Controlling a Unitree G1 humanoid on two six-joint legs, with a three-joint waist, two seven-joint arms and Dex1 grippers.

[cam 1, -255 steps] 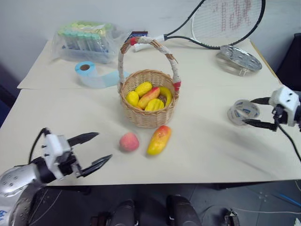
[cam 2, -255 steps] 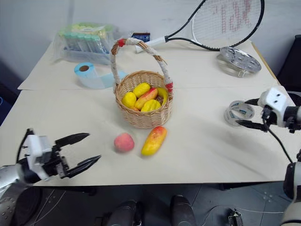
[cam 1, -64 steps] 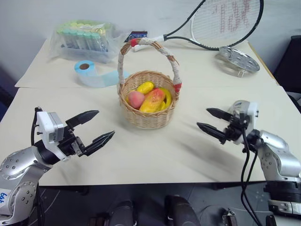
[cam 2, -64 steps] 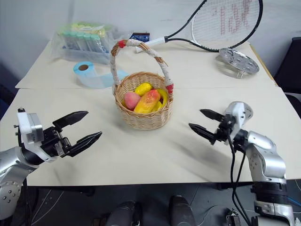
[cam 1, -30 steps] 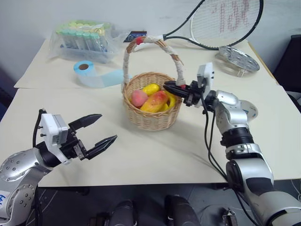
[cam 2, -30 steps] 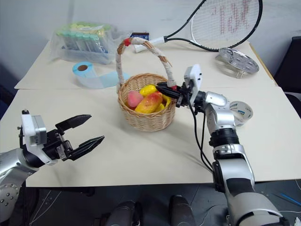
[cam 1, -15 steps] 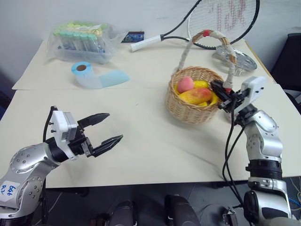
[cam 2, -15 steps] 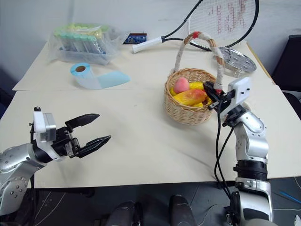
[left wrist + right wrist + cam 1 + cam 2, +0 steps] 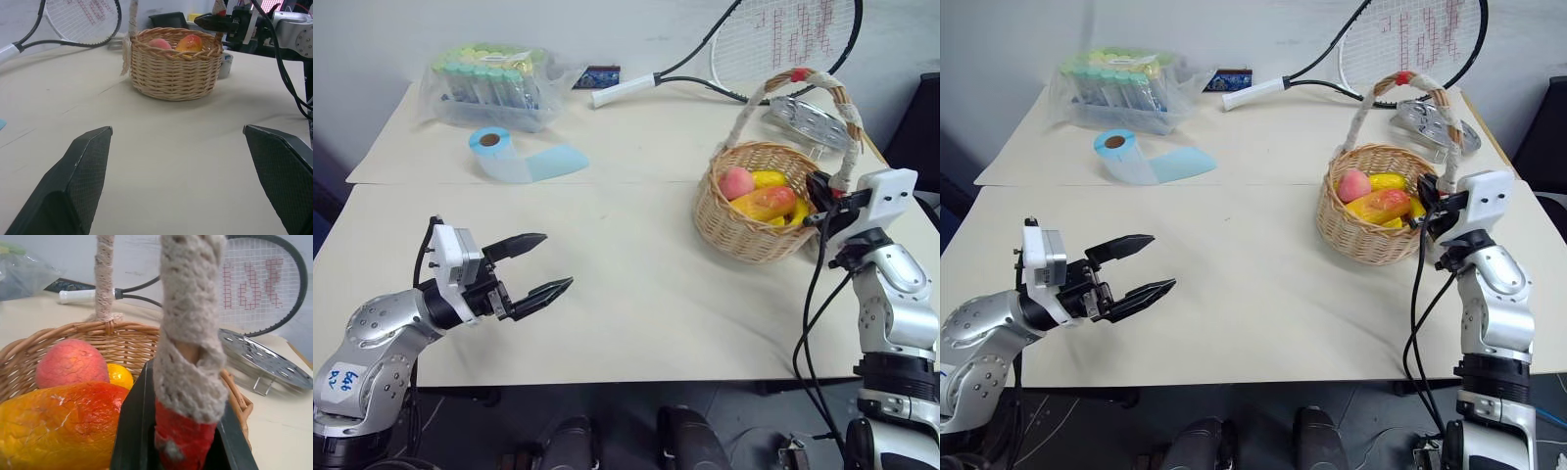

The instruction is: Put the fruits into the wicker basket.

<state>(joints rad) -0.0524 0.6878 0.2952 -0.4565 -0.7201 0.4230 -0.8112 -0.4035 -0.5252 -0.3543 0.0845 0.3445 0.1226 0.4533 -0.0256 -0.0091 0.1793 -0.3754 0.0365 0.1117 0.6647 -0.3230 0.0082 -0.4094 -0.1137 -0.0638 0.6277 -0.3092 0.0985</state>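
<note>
The wicker basket [image 9: 744, 235] stands on the right part of the table, its tall handle [image 9: 803, 83] wrapped in white with red ends. The pink-red peach [image 9: 737, 182] and the yellow-orange mango [image 9: 770, 203] lie inside it on top of yellow fruit. My right gripper [image 9: 822, 201] is at the basket's right rim, shut on the red lower end of the handle [image 9: 183, 445]. My left gripper [image 9: 540, 264] hovers open and empty over the table's front left, well apart from the basket [image 9: 171, 68].
A tennis racket [image 9: 773, 49] and a round metal plate [image 9: 798, 110] lie behind the basket. At the back left are a clear bag of tubes [image 9: 489, 83] and a blue tape roll [image 9: 494, 147]. The table's right edge is close to the basket.
The peach and mango, once on the table, now lie in the basket. Over the last second my right gripper, shut on the handle, dragged the basket to the right. The left gripper stayed open.
</note>
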